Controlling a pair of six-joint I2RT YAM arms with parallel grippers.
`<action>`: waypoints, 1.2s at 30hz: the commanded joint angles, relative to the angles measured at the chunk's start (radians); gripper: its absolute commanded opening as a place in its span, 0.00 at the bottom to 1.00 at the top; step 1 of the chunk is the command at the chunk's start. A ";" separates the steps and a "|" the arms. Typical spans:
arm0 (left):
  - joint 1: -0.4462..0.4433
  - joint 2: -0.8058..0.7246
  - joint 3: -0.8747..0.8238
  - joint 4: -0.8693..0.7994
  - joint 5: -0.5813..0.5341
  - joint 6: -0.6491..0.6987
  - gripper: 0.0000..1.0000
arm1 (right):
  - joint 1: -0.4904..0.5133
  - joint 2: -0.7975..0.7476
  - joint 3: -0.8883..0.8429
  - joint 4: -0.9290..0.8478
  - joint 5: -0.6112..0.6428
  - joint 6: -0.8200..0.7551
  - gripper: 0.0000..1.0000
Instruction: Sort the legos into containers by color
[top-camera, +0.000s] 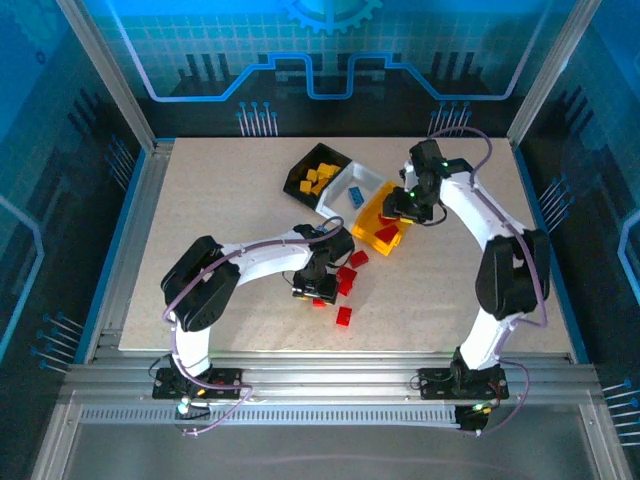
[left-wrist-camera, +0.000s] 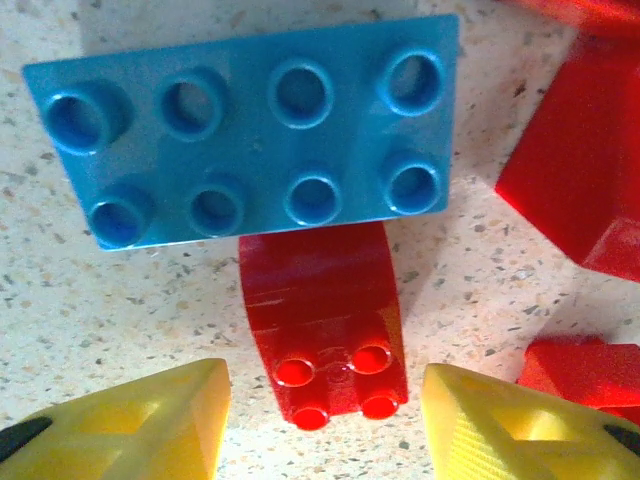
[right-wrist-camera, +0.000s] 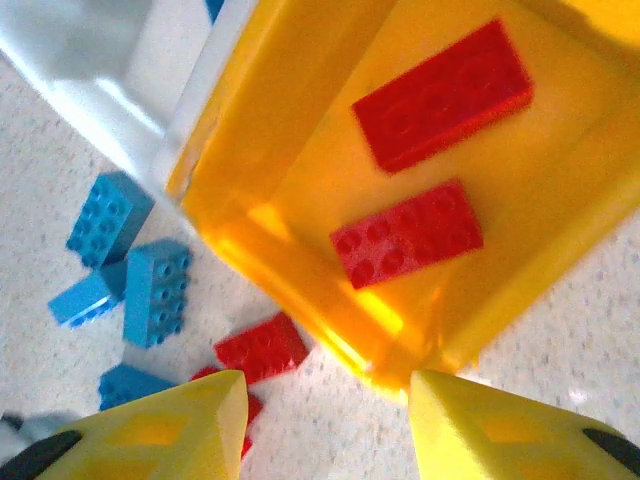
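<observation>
Three joined containers stand at the back: a black one (top-camera: 297, 178) with yellow legos (top-camera: 318, 176), a white one (top-camera: 368, 178) with a blue lego (top-camera: 356, 195), and a yellow-orange one (top-camera: 372, 212). My left gripper (left-wrist-camera: 325, 420) is open low over the table. A small red lego (left-wrist-camera: 325, 330) lies between its yellow fingertips with a gap on each side. Just beyond lies a large blue lego (left-wrist-camera: 250, 130). My right gripper (right-wrist-camera: 328, 420) is open and empty by the near corner of the yellow-orange container (right-wrist-camera: 290, 150), which holds two red legos (right-wrist-camera: 440, 95).
More red legos (top-camera: 345, 275) lie scattered around the left gripper (top-camera: 318, 290), one apart nearer the front (top-camera: 344, 316). Blue legos (right-wrist-camera: 155, 290) and a red one (right-wrist-camera: 262, 347) lie on the table beside the yellow-orange container. The right gripper (top-camera: 400, 212) is over that container's right side.
</observation>
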 joint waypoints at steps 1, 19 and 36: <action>-0.006 0.030 0.042 -0.034 -0.032 0.034 0.55 | 0.033 -0.104 -0.086 -0.030 -0.027 0.015 0.49; -0.005 0.123 0.090 0.000 0.003 0.033 0.36 | 0.115 -0.316 -0.270 -0.055 -0.058 0.091 0.50; 0.146 0.012 0.366 -0.003 0.200 -0.052 0.34 | 0.069 -0.446 -0.348 0.001 -0.069 0.120 0.51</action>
